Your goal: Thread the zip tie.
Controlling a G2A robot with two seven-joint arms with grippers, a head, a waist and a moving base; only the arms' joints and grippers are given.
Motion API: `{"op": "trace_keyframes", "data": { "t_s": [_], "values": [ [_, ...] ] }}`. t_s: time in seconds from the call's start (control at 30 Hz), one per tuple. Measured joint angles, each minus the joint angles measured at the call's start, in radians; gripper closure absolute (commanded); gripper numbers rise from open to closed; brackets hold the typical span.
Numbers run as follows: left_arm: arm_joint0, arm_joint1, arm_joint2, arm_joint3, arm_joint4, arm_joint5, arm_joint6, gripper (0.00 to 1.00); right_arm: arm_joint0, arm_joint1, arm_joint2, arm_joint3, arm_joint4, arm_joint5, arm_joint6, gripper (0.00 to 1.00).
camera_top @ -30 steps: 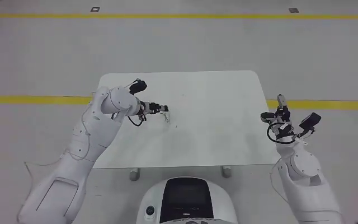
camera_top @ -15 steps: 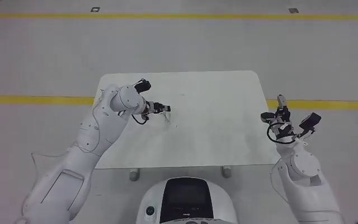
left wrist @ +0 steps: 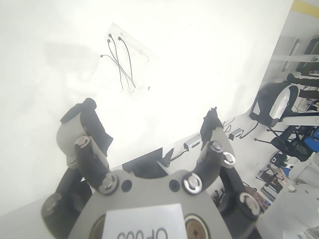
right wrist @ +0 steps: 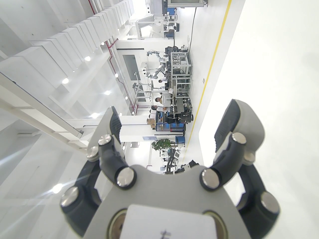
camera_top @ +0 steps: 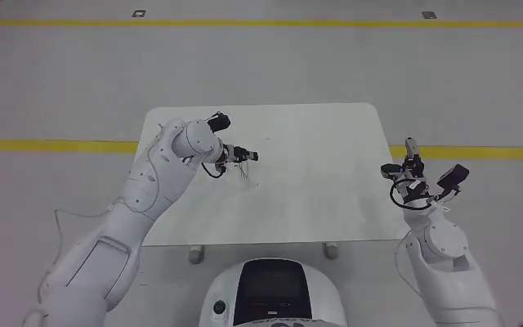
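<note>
Four thin black zip ties (left wrist: 119,60) lie crossed on the white table (camera_top: 319,188), partly on a clear plastic bag (left wrist: 129,48). In the top view the zip ties (camera_top: 243,173) show as faint dark lines at the table's left-middle. My left gripper (left wrist: 152,105) hangs open above the table just short of the ties, nothing between its fingers; in the top view the left gripper (camera_top: 250,156) sits right beside them. My right gripper (right wrist: 174,118) is open and empty, held off the table's right edge, where the top view shows the right gripper (camera_top: 411,155).
The table's near edge (left wrist: 189,135) runs well behind the left gripper. A yellow floor line (camera_top: 73,145) passes beside the table. Workbenches and equipment (right wrist: 174,75) stand far off in the room.
My left arm has moved right across the table, bringing its gripper up to the zip ties. The right arm has not moved.
</note>
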Motion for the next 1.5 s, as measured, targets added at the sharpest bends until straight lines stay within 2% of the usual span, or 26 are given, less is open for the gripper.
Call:
{"op": "trace_keyframes", "data": {
  "t_s": [0.1,0.23,0.37,0.5,0.6,0.8,0.83,0.97,1.07,1.2,1.33,1.5],
  "values": [
    [0.009,-0.002,0.013,0.001,-0.004,-0.002,-0.002,1.00,0.000,0.000,0.000,0.000,0.000,0.000,0.000,0.00],
    [-0.013,-0.015,0.042,0.055,-0.011,0.000,-0.013,1.00,0.000,0.000,0.000,0.000,0.000,0.000,0.000,0.00],
    [-0.014,-0.015,0.043,0.056,-0.009,0.000,-0.012,1.00,0.000,0.000,0.000,0.000,0.000,0.000,0.000,0.00],
    [-0.010,-0.021,0.061,0.073,0.020,0.000,0.037,1.00,0.000,0.000,0.000,0.000,0.000,0.000,0.000,0.00],
    [-0.036,-0.037,0.083,0.110,0.032,0.000,0.038,1.00,0.000,0.000,0.000,0.000,0.000,0.000,0.000,0.00],
    [-0.104,-0.094,0.148,0.222,0.048,0.000,0.023,1.00,0.000,0.000,0.000,0.000,0.000,0.000,0.000,0.00],
    [-0.108,-0.098,0.153,0.234,0.051,0.000,0.023,1.00,0.000,0.000,0.000,0.000,0.000,0.000,0.000,0.00],
    [-0.106,-0.098,0.153,0.234,0.052,-0.002,0.026,1.00,0.000,0.000,0.000,0.000,0.000,0.000,0.000,0.00],
    [-0.089,-0.096,0.153,0.239,0.049,-0.035,0.070,1.00,0.000,0.000,0.000,0.000,0.000,0.000,0.000,0.00],
    [-0.082,-0.102,0.152,0.261,0.017,-0.083,0.128,1.00,0.000,0.000,0.000,0.000,0.000,0.000,0.000,0.00],
    [-0.081,-0.116,0.165,0.308,-0.001,-0.120,0.200,1.00,0.000,0.000,0.000,0.000,0.000,0.000,0.000,0.00],
    [-0.101,-0.139,0.195,0.380,-0.006,-0.136,0.229,1.00,0.000,0.000,0.000,0.000,0.000,0.000,0.000,0.00]
  ]
}}
